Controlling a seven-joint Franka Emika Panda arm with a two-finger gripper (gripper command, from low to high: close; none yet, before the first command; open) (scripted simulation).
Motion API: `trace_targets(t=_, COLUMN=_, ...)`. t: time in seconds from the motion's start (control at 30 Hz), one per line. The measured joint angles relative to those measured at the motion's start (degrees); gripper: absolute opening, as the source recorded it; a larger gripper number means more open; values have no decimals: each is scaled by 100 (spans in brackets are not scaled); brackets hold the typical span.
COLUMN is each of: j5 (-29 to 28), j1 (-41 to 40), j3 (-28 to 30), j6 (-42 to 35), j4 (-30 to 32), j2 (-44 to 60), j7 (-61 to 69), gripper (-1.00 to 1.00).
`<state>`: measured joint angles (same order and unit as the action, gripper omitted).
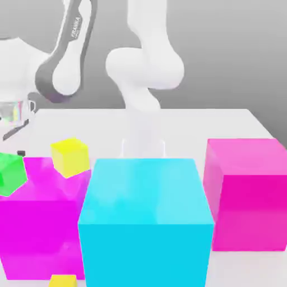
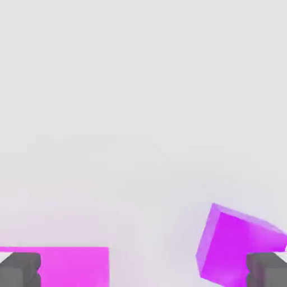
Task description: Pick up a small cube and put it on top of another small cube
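Two small cubes, a green cube (image 1: 11, 175) and a yellow cube (image 1: 70, 157), show at centre left of the exterior view, with the arm (image 1: 67, 53) at upper left. In the hand view, the gripper (image 2: 143, 269) has its fingers wide apart; the violet cube (image 2: 232, 246) lies turned askew, partly hidden behind one fingertip. To grasp well, the hand should centre over it, turn square to its faces, then descend.
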<state>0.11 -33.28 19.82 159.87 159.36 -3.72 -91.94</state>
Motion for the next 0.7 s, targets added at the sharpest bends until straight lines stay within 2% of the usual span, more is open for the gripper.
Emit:
trace_targets(t=0.17, j5=218, j1=-236, j3=-35, j6=411, j4=319, j2=499, j7=-680, gripper=0)
trace_targets(t=0.23, j5=676, j1=-233, j3=-309, j6=692, j4=272, j2=860, j7=-422, gripper=0)
trace_targets(t=0.37, j5=1486, j1=-919, j3=-1207, j6=1331, j4=109, j2=1672, j7=162, gripper=0)
trace_targets(t=0.4, j5=1608, j1=-1082, j3=-1398, j6=1485, j4=71, j2=1861, j7=266, gripper=-100)
trace_targets(t=0.6, j5=1641, j1=-1180, j3=-1503, j6=1573, j4=53, j2=1956, j7=293, gripper=-100)
trace_targets(t=0.7, j5=1367, j1=-937, j3=-1199, j6=1288, j4=127, j2=1601, j7=67, gripper=-100)
